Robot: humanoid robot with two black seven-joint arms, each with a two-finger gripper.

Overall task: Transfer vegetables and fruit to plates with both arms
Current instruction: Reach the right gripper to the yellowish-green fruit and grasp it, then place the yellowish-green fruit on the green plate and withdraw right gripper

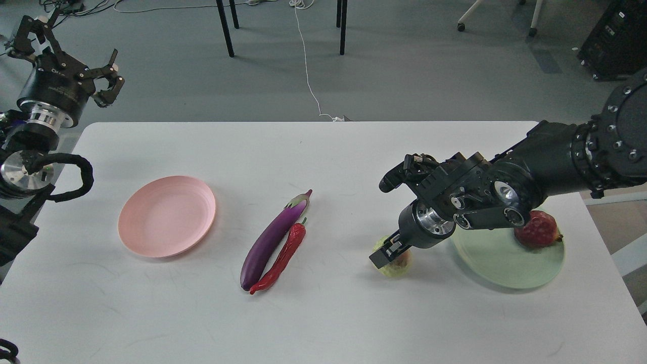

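A yellow-green ball (400,266) sits on the white table (323,313) just left of the mint green plate (498,263). My right gripper (388,254) points down onto this ball; one dark finger crosses its front and the other is hidden. A dark red pomegranate (538,230) rests on the green plate's far right part. A purple eggplant (273,237) and a red chili (283,258) lie side by side, touching, at the table's middle. The pink plate (167,216) is bare at the left. My left gripper (71,55) is open and raised beyond the table's far left corner.
Chair and table legs (226,28) and a white cable (306,55) are on the grey floor behind the table. A black box (614,40) stands at the far right. My right forearm (556,156) reaches over the green plate.
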